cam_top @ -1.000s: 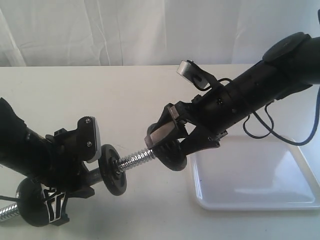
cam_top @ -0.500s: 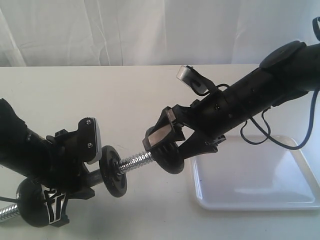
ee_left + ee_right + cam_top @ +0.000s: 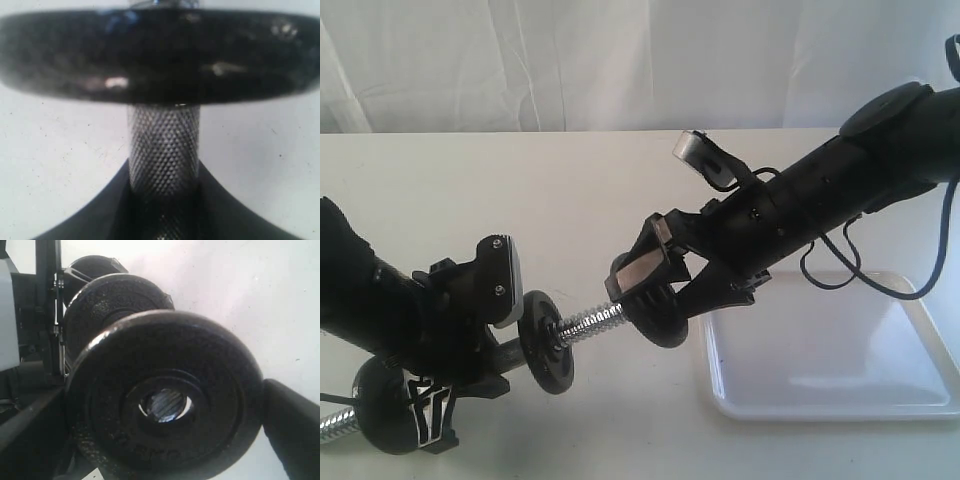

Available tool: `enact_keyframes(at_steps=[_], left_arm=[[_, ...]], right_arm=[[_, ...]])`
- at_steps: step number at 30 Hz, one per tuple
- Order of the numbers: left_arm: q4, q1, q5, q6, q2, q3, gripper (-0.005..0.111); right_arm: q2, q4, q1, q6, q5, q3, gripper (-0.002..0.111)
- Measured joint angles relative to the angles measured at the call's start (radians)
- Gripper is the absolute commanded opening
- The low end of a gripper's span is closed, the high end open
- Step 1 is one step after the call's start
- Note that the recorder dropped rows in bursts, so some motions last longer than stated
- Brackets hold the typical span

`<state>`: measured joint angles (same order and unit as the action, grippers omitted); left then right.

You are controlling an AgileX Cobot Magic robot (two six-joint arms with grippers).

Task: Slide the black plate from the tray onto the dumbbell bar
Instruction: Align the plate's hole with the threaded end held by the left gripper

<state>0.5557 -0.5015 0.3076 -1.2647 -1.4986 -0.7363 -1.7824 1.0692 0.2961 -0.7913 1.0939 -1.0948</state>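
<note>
My left gripper (image 3: pixel 490 348) is shut on the dumbbell bar (image 3: pixel 588 322), holding it slanted above the table; its knurled middle (image 3: pixel 164 150) runs out from between the dark jaws of the left gripper (image 3: pixel 164 212). One black disc (image 3: pixel 545 340) sits on the bar just past those jaws, wide across the left wrist view (image 3: pixel 160 55). My right gripper (image 3: pixel 658 292) is shut on the black plate (image 3: pixel 665 315) at the bar's threaded end. The bar's tip (image 3: pixel 165 406) shows inside the hole of the black plate (image 3: pixel 200 365). The white tray (image 3: pixel 840 400) lies at the right, under the right arm.
Another black disc (image 3: pixel 378 405) sits on the bar's far end at the lower left, with the chrome tip (image 3: pixel 332 426) beyond it. A black cable (image 3: pixel 840 265) hangs from the right arm over the tray. White curtain behind the table.
My right gripper with the black plate shifted slightly left towards the bar's threaded end, then held still. The left arm and bar have not moved.
</note>
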Motion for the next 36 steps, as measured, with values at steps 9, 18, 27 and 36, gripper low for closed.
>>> enact_keyframes(at_steps=[9,18,27,36], left_arm=[[0.0,0.0,0.004,0.0,0.002,0.0,0.0],[-0.002,0.0,0.006,0.0,0.003,0.0,0.0],[-0.002,0.0,0.004,0.0,0.003,0.0,0.0],[0.0,0.0,-0.004,0.004,0.003,0.0,0.0]], right_arm=[[-0.007,0.036,-0.006,-0.069,0.033,0.0,0.0],[-0.049,0.076,-0.01,-0.093,0.058,0.001,0.0],[-0.063,0.107,-0.016,-0.102,0.068,0.001,0.0],[-0.07,0.14,-0.016,-0.135,0.065,0.002,0.0]])
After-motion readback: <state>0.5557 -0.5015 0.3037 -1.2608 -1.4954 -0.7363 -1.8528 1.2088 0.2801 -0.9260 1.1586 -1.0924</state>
